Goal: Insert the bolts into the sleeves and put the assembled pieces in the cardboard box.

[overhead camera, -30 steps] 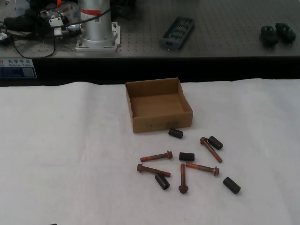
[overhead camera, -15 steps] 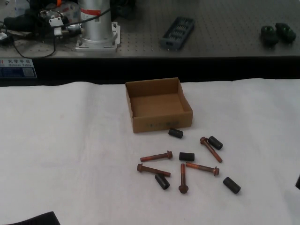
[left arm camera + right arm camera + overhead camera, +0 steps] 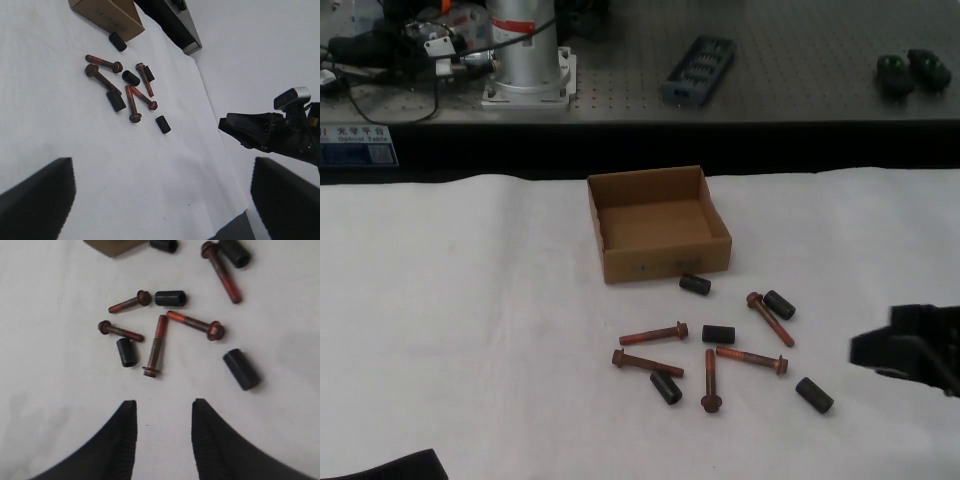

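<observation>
Pickup stage: right gripper [image 3: 164, 407] spread, empty; bolts [image 3: 156, 346] and sleeves [image 3: 170, 298] loose beside cardboard box [image 3: 665, 262]. Next: clamp one of those bolts.

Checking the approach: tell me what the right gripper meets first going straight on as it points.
Probably the bolt lying lengthwise ahead of the right gripper, head end nearest; its height above the cloth is unclear, so it might pass over.

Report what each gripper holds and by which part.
Nothing is held: the left gripper and the right gripper are both open and empty.
</observation>
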You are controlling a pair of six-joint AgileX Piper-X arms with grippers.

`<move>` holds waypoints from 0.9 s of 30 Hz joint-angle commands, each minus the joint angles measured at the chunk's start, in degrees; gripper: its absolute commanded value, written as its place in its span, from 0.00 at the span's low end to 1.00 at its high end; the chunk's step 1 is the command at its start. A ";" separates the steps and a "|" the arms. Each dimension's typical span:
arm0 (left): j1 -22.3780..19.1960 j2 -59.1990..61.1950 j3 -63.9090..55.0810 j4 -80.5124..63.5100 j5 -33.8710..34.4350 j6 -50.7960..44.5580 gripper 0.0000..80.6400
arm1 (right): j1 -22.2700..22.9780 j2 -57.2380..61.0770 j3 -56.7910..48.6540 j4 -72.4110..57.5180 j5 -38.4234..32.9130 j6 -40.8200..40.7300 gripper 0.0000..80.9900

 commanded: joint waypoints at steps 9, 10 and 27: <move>0.05 0.00 -0.66 -1.31 0.32 -0.89 0.86 | 10.05 11.20 -10.03 8.33 8.92 -12.73 0.35; 0.05 0.00 -0.66 -1.31 0.32 -0.89 0.86 | 10.47 12.39 -11.44 10.54 11.13 -15.11 0.35; 0.05 0.00 -0.66 -1.31 0.09 -0.89 0.86 | 11.24 29.24 -23.85 25.53 26.98 -36.80 0.35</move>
